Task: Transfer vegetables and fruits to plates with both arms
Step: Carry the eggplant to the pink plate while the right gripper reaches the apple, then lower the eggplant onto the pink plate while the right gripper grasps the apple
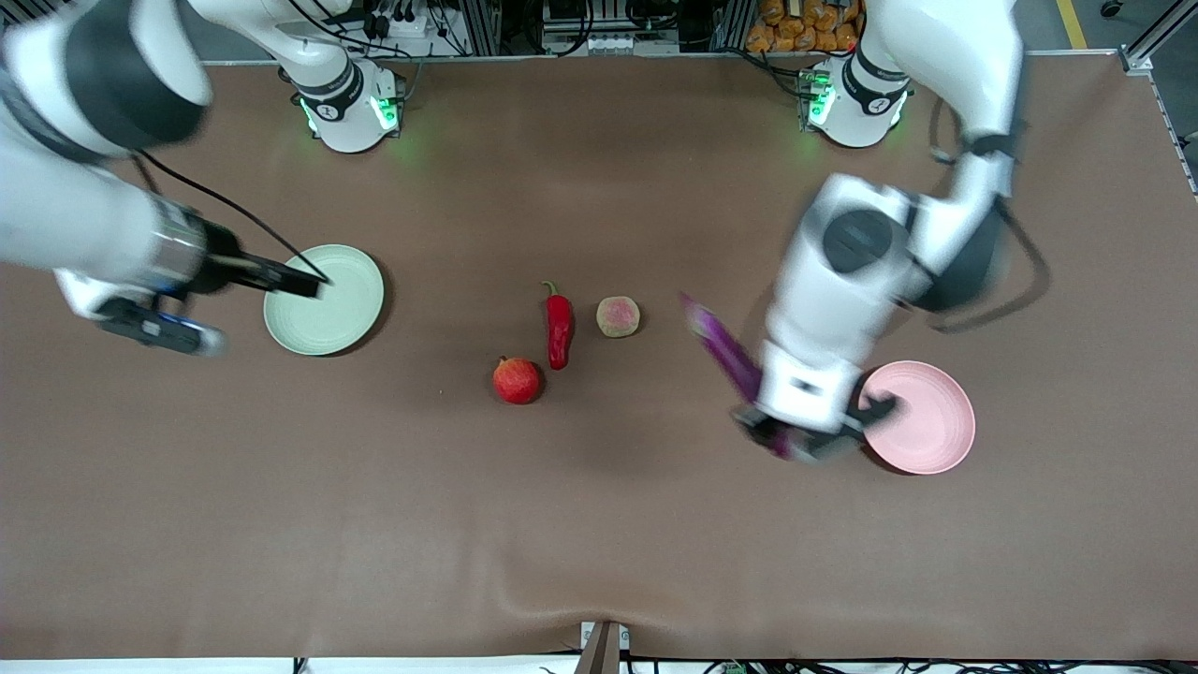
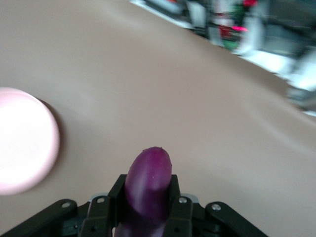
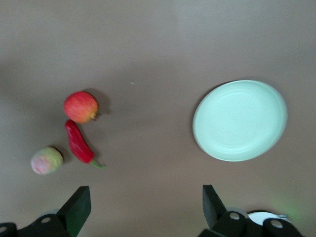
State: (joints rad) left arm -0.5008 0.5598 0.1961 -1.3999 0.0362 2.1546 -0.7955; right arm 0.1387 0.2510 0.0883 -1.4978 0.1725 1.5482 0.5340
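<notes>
The left gripper (image 1: 810, 440) hangs in the air beside the pink plate (image 1: 922, 417), its fingers (image 2: 106, 210) pinching a long purple eggplant (image 1: 723, 351). In the front view the arm's white wrist covers part of the gripper and the middle of the eggplant, and the whole arm shows blurred. The left wrist view gives the clearer look: the eggplant's rounded tip juts out from between the black fingers, while its other end is cut off by the frame edge. The pink plate (image 2: 22, 140) lies on the brown table (image 1: 599, 524), toward the left arm's end, part of it cut off in the wrist view.

The right gripper (image 3: 143, 207) moves with its fingers spread wide and nothing between them, over the table just beside the green plate (image 1: 328, 300). Its arm is partly out of the front view.

In the middle of the table lie the red chili (image 1: 559, 328), the yellowish fruit (image 1: 618, 316) just beside it, and the red fruit (image 1: 518, 380), nearest the front camera.
</notes>
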